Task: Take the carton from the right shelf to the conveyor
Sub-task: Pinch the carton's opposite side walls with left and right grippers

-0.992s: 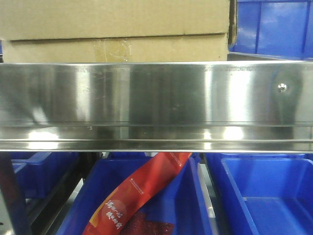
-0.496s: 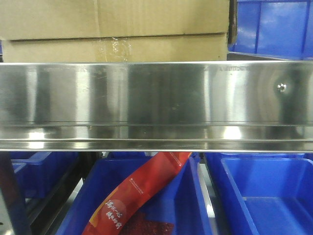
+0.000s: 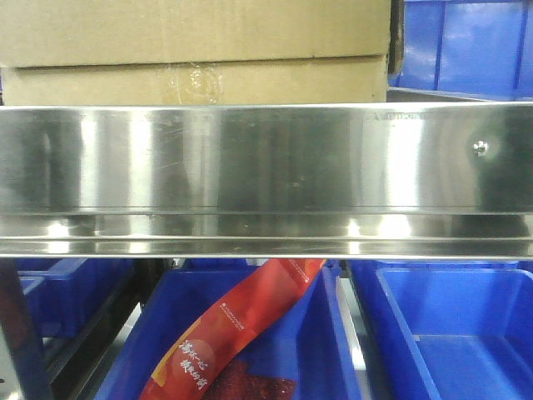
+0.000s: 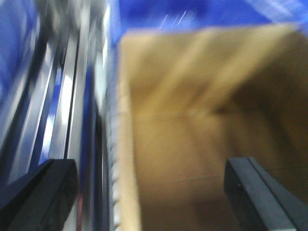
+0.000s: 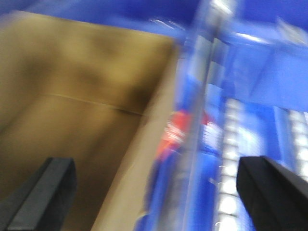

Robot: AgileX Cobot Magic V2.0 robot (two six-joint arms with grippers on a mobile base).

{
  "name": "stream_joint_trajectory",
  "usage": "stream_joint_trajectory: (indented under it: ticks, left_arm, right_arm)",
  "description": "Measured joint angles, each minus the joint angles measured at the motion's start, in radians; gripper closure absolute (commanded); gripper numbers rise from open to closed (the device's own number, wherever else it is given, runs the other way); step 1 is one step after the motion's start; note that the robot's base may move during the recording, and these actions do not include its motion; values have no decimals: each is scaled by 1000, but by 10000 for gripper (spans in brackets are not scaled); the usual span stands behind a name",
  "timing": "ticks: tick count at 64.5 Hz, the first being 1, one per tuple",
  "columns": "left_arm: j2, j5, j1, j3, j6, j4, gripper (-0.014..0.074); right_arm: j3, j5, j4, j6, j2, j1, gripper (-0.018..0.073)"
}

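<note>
Carton [image 3: 196,50] on right shelf [image 3: 266,158], left jaws wide apart, right jaws wide apart, both clamped on nothing

Bright light is bouncing off the steel rail [image 3: 266,158] in the front view, throwing white vertical bands of glare across it, and the screw [image 3: 479,148] is glinting. The carton [image 3: 196,58] above is looking evenly lit, slightly soft. Both wrist views are smearing heavily with motion blur: the carton is streaking, dim shadow is pooling on it, and only the dark fingers [image 4: 41,192] of the left gripper [image 4: 149,192] and right gripper [image 5: 154,192] are showing firm edges.
</note>
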Motion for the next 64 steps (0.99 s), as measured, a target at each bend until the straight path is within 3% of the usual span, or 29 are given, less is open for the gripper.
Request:
stream_joint_trajectory:
  ticks: [13, 32, 48, 56, 64]
  left_arm:
    - [168, 78, 47, -158, -1, -14, 78]
    - [294, 87, 51, -169, -4, -22, 78]
    - [326, 76, 51, -169, -4, -22, 82]
    - [326, 68, 51, -169, -4, -22, 184]
    - [328, 70, 51, -169, -4, -22, 472]
  right_arm:
    - [-170, 12, -4, 7, 180, -8, 0]
    - [-186, 23, 131, 15, 322, -110, 0]
    - [-186, 23, 182, 15, 385, -116, 6]
    - [-186, 23, 190, 15, 393, -116, 159]
    - [-186, 23, 194, 15, 393, -116, 470]
